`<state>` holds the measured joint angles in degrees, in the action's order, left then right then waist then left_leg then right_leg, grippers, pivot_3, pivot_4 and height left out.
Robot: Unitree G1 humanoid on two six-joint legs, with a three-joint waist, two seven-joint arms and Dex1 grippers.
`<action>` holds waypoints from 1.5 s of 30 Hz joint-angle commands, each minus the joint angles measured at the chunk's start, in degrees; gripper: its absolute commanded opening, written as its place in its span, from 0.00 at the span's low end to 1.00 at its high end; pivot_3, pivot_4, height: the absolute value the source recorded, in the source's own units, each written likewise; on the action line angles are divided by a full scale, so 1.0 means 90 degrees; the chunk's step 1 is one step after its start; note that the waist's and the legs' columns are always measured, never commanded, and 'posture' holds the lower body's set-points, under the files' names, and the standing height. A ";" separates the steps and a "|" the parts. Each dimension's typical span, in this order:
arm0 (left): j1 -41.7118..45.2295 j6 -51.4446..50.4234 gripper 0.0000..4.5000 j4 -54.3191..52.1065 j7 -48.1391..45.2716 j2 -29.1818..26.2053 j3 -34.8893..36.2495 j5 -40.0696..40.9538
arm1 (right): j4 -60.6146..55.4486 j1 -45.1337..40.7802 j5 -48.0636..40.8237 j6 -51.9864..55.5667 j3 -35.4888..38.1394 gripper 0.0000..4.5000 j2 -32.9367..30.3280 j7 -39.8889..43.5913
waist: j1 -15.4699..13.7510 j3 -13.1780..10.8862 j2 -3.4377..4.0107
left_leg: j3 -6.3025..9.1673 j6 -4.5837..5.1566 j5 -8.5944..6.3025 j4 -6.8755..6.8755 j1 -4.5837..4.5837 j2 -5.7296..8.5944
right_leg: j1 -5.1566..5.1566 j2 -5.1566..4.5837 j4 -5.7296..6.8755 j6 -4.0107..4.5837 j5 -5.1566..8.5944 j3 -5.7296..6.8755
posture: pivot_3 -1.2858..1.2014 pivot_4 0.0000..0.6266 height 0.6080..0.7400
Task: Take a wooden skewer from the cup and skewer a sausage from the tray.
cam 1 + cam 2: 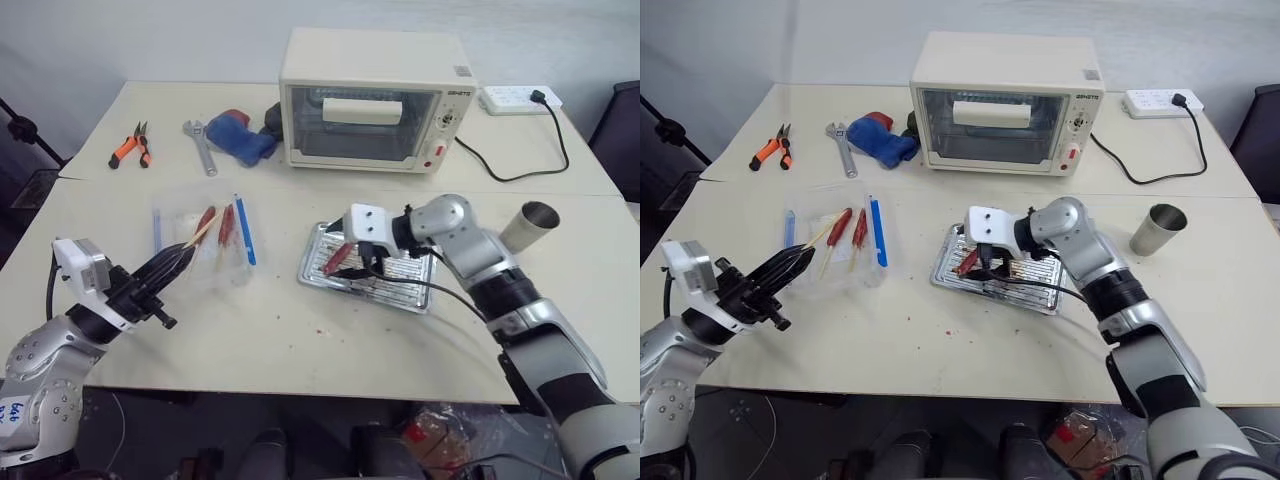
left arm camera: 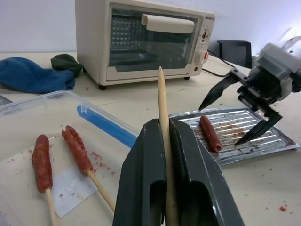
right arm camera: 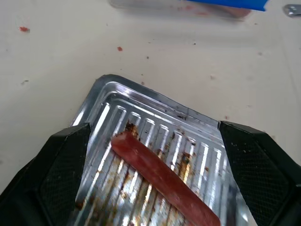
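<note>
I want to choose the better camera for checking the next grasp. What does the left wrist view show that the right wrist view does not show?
The left wrist view has the wooden skewer clamped upright in the left end effector, the toaster oven, two sausages on sticks in a clear container, and a blue cloth. It also sees the whole right end effector, open above the tray.

The right wrist view looks straight down between that end effector's two wide-apart fingers.

Both show the sausage lying in the ridged tray.
</note>
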<state>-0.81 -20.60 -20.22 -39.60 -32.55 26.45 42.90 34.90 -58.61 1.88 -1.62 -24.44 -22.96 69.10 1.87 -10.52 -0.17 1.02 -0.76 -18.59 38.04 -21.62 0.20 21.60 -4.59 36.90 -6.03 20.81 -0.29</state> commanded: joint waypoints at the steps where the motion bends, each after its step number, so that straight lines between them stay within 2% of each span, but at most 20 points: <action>1: -0.0046 0.0072 0.00 -0.0299 0.0073 0.0013 0.0023 0.0016 | 0.0689 -0.0351 0.0163 -0.0035 -0.0022 1.00 0.0078 0.0379 | -0.0001 0.0000 0.0000 | 0.0000 -0.0001 0.0001 0.0001 0.0000 0.0000 | 0.0000 0.0001 -0.0001 0.0000 0.0000 0.0001 | 0.52 0.24 1.00; 7: -0.0021 0.0077 0.00 -0.0365 0.0115 0.0021 -0.0071 0.0009 | 0.1741 -0.0906 0.0413 0.0401 -0.0065 1.00 0.0275 0.0939 | 0.0018 0.0000 0.0001 | 0.0001 -0.0006 0.0005 0.0006 0.0004 -0.0002 | 0.0000 0.0002 0.0004 0.0000 0.0000 -0.0001 | 0.52 0.24 1.00; 8: -0.0011 0.0073 0.00 -0.0374 0.0116 0.0018 -0.0086 0.0006 | 0.1839 -0.0984 0.0452 0.0538 -0.0054 0.96 0.0301 0.0988 | 0.0020 0.0000 0.0001 | 0.0001 -0.0007 0.0005 0.0004 0.0005 -0.0002 | 0.0001 0.0002 0.0006 0.0001 0.0000 -0.0001 | 0.52 0.24 1.00; 11: 0.0017 0.0077 0.00 -0.0375 0.0102 -0.0010 -0.0119 -0.0012 | 0.1958 -0.1152 0.0484 0.0699 0.0054 0.81 0.0362 0.1122 | 0.0053 0.0000 0.0001 | 0.0000 -0.0008 0.0005 -0.0002 0.0006 -0.0003 | 0.0002 0.0003 0.0011 0.0001 0.0000 -0.0001 | 0.52 0.24 1.00; 13: 0.0029 0.0081 0.00 -0.0371 0.0108 -0.0018 -0.0127 -0.0012 | 0.1940 -0.1193 0.0496 0.0740 0.0095 0.64 0.0350 0.1206 | 0.0081 0.0000 0.0000 | 0.0001 -0.0008 0.0005 -0.0004 0.0006 -0.0003 | 0.0002 0.0003 0.0013 0.0001 0.0000 0.0000 | 0.52 0.24 1.00; 18: 0.0056 0.0082 0.00 -0.0337 0.0091 -0.0038 -0.0151 -0.0035 | 0.1813 -0.1159 0.0497 0.0999 0.0240 0.31 0.0390 0.1054 | 0.0137 0.0000 0.0001 | 0.0001 -0.0008 0.0005 -0.0005 0.0005 -0.0003 | 0.0002 0.0002 0.0014 0.0001 0.0000 0.0000 | 0.52 0.24 1.00; 32: 0.0117 0.0076 0.00 -0.0304 0.0041 -0.0067 -0.0210 -0.0071 | 0.0970 -0.0609 0.0396 0.1725 0.0440 0.31 0.0653 0.0578 | 0.0145 0.0000 0.0001 | 0.0001 -0.0009 0.0005 -0.0006 0.0005 -0.0003 | 0.0003 0.0003 0.0015 0.0001 0.0000 0.0000 | 0.52 0.24 1.00; 38: 0.0112 0.0072 0.00 -0.0307 -0.0018 -0.0116 -0.0260 -0.0100 | 0.0930 -0.0459 0.0346 0.1532 0.0491 0.31 0.0688 0.0333 | 0.0145 0.0000 0.0001 | 0.0001 -0.0008 0.0005 -0.0006 0.0005 -0.0002 | 0.0003 0.0002 0.0015 0.0001 0.0000 -0.0001 | 0.52 0.24 1.00; 41: 0.0111 0.0068 0.00 -0.0302 -0.0064 -0.0142 -0.0284 -0.0110 | 0.0836 -0.0417 0.0261 0.1500 0.0544 0.19 0.0684 0.0357 | 0.0150 0.0000 0.0001 | 0.0000 -0.0008 0.0005 -0.0006 0.0005 -0.0002 | 0.0003 0.0003 0.0015 0.0001 0.0000 -0.0001 | 0.52 0.24 1.00; 43: 0.0106 0.0058 0.00 -0.0307 -0.0153 -0.0196 -0.0333 -0.0131 | 0.0768 -0.0419 0.0171 0.1406 0.0661 0.07 0.0690 0.0292 | 0.0152 0.0000 0.0001 | 0.0000 -0.0009 0.0005 -0.0006 0.0005 -0.0003 | 0.0003 0.0004 0.0016 0.0001 0.0000 0.0000 | 0.52 0.24 1.00; 45: 0.0075 0.0036 0.00 -0.0325 -0.0371 -0.0344 -0.0441 -0.0178 | 0.0514 -0.0369 0.0032 0.1329 0.0783 0.07 0.0575 0.0428 | 0.0149 0.0000 0.0001 | 0.0000 -0.0008 0.0005 -0.0006 0.0005 -0.0003 | 0.0004 0.0003 0.0016 0.0001 0.0000 0.0000 | 0.52 0.24 1.00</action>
<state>-0.19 -20.61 -21.80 -40.70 -34.03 23.10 42.00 43.91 -61.80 4.54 12.02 -19.57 -17.17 71.96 3.21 -10.52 -0.16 1.02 -0.84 -18.55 37.98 -21.57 0.18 21.63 -4.56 37.04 -6.03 20.81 -0.29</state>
